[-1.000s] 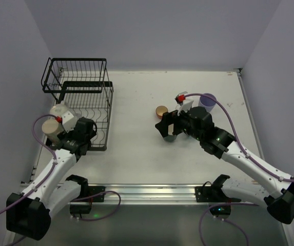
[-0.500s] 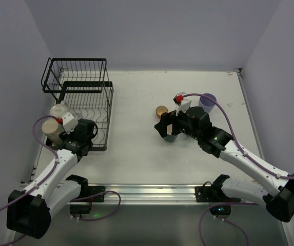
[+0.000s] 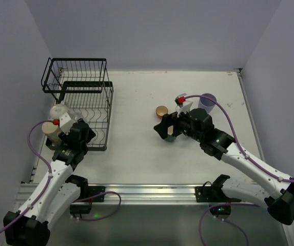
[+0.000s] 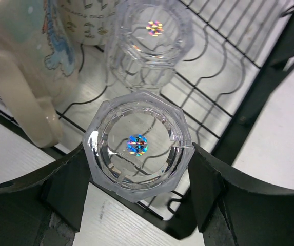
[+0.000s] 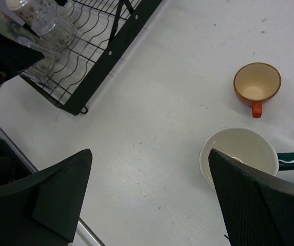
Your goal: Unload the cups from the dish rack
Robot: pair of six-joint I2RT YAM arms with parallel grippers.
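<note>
Grasp step: L fingers [image 4: 64, 179] clamped on glass [image 4: 136, 146] at rack [image 4: 254, 97]; R fingers [image 5: 59, 189] apart. Next: lift clear to desk [image 5: 177, 77].

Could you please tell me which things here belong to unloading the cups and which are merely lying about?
Part of the job: dish rack; clear glass in the left gripper; second clear glass and cream mug in the rack; orange cup, teal-handled mug, lavender tumbler on the table.
Just lying about: purple cables; metal rail along the near edge.
</note>
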